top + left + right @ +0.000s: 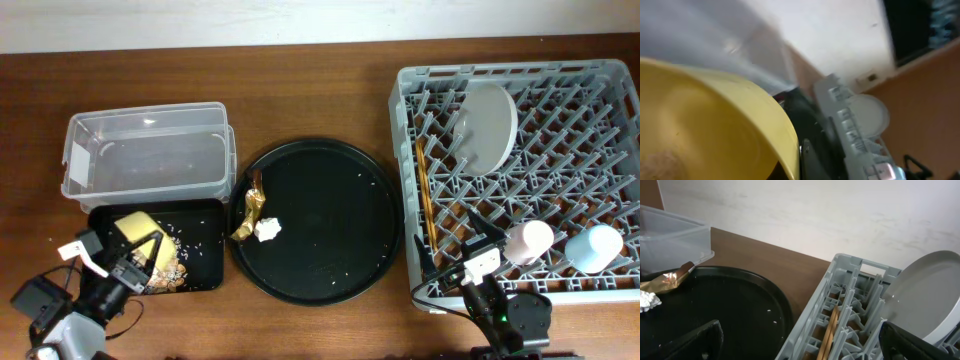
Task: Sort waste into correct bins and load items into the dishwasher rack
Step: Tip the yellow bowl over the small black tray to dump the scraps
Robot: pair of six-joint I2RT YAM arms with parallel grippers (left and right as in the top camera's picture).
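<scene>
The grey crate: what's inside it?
A pale grey plate propped on edge, chopsticks along the left side, a pink cup and a light-blue cup. The right arm hides the crate's near-left corner.

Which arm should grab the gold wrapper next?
Probably the right. The right gripper is open and empty by the rack, while the left gripper, though nearer the wrapper, is holding the bowl over the black tray.

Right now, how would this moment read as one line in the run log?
left tool: holds yellow bowl over rectangular black tray | right tool: open, by rack | wrapper, tissue: on round tray
</scene>
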